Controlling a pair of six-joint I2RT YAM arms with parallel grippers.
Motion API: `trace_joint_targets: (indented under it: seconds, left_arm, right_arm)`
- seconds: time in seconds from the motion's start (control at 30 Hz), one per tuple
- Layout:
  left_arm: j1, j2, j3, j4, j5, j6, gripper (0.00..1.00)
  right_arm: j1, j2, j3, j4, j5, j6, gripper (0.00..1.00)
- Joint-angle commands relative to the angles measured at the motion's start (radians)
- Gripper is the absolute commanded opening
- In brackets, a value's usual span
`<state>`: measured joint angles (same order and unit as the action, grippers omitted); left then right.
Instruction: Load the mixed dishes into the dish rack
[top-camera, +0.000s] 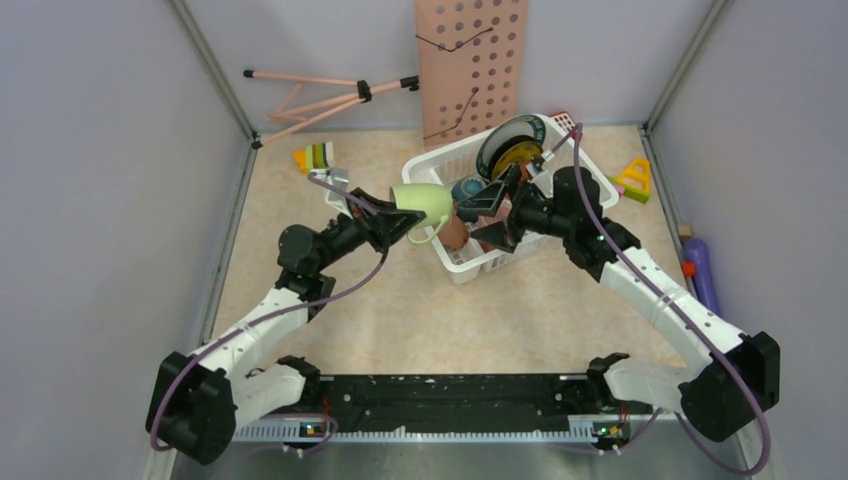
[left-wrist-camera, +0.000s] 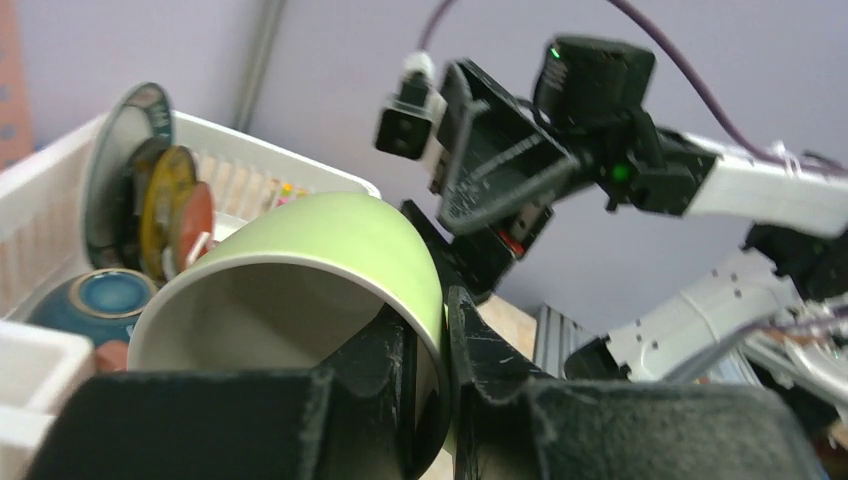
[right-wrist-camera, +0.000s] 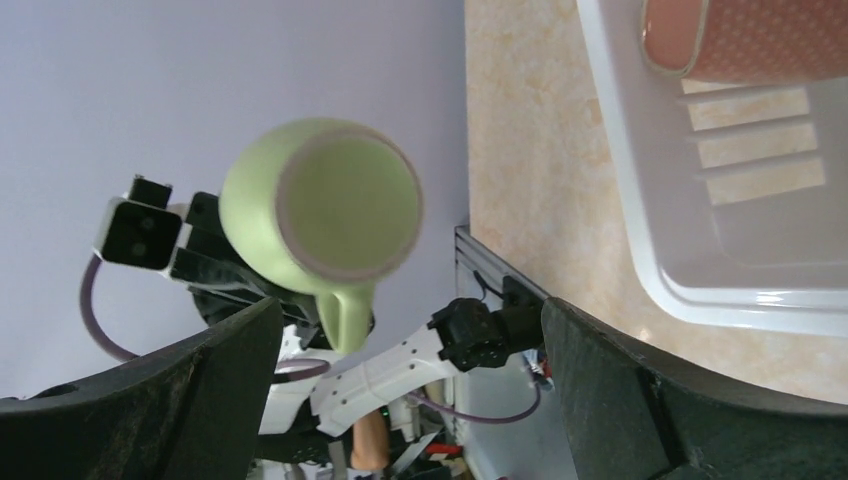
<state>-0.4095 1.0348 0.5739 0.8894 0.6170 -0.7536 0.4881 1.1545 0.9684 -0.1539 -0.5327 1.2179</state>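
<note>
1. Our left gripper (left-wrist-camera: 440, 335) is clamped on the mug (top-camera: 425, 203), one finger inside the rim and one outside. The mug hangs sideways in the air at the rack's (top-camera: 440, 160) left edge, base toward the right gripper (top-camera: 487, 217).
2. That pinch takes only a thin strip of wall, so we judge the mug could swivel or slip if bumped.
3. The right gripper is spread wide with nothing in it and sits just beside the mug. The two arms could clash, or a handover could close before the mug is centred.
4. A pink cup (top-camera: 455, 232) lies in the rack's near corner right below, and a bowl (top-camera: 466, 188) and plates (top-camera: 515, 140) crowd the rest. A low drop could knock them or shove the light rack.
5. The table (top-camera: 400, 320) is smooth beige speckle, so we expect little friction to hold the rack.
6. Pale grey walls enclose it on three sides. A pegboard (top-camera: 470, 60) and a folded stand (top-camera: 320, 95) lean at the back, and toy blocks (top-camera: 318, 157) lie nearby.
</note>
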Motion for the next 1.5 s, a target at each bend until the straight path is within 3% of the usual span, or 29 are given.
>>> trace_joint_targets:
  seconds: [0.0, 0.17, 0.7, 0.8, 0.9, 0.93, 1.0, 1.07, 1.17, 1.3, 1.37, 1.47]
  left_arm:
    - [-0.062, 0.04, 0.079, 0.221, 0.133, 0.119, 0.0]
    - [-0.106, 0.093, 0.112, 0.247, 0.11, 0.12, 0.0]
    - [-0.162, 0.33, 0.167, 0.649, 0.102, -0.159, 0.0]
    - [-0.166, 0.354, 0.179, 0.657, 0.104, -0.156, 0.0]
    - [-0.168, 0.349, 0.182, 0.591, 0.1, -0.117, 0.0]
    - [-0.168, 0.344, 0.181, 0.56, 0.098, -0.1, 0.03]
    - [-0.168, 0.328, 0.175, 0.506, 0.089, -0.069, 0.23]
    - [-0.168, 0.312, 0.173, 0.444, 0.09, -0.033, 0.37]
    - [-0.168, 0.284, 0.167, 0.325, 0.071, 0.043, 0.6]
    - [-0.168, 0.246, 0.157, 0.184, -0.022, 0.129, 0.77]
    - [-0.167, 0.236, 0.163, 0.119, -0.081, 0.161, 0.9]
    - [-0.168, 0.222, 0.174, 0.009, -0.168, 0.201, 0.94]
  right_arm:
    - [-0.007, -0.008, 0.03, 0.085, -0.046, 0.146, 0.99]
    - [-0.014, -0.014, -0.039, 0.24, -0.064, 0.252, 0.99]
    - [-0.019, 0.02, -0.059, 0.354, -0.126, 0.289, 0.98]
    - [-0.019, 0.017, -0.064, 0.36, -0.129, 0.293, 0.81]
    - [-0.026, 0.009, -0.069, 0.364, -0.128, 0.29, 0.52]
    - [-0.036, 0.008, -0.069, 0.361, -0.129, 0.286, 0.42]
    - [-0.061, 0.004, -0.067, 0.355, -0.134, 0.274, 0.28]
    - [-0.091, 0.0, -0.056, 0.328, -0.137, 0.249, 0.23]
    - [-0.135, -0.005, -0.022, 0.236, -0.116, 0.171, 0.18]
    - [-0.183, -0.012, 0.029, 0.074, -0.032, 0.052, 0.16]
    - [-0.206, -0.018, 0.033, 0.03, 0.021, 0.016, 0.16]
    - [-0.233, -0.017, 0.067, -0.058, 0.099, -0.059, 0.16]
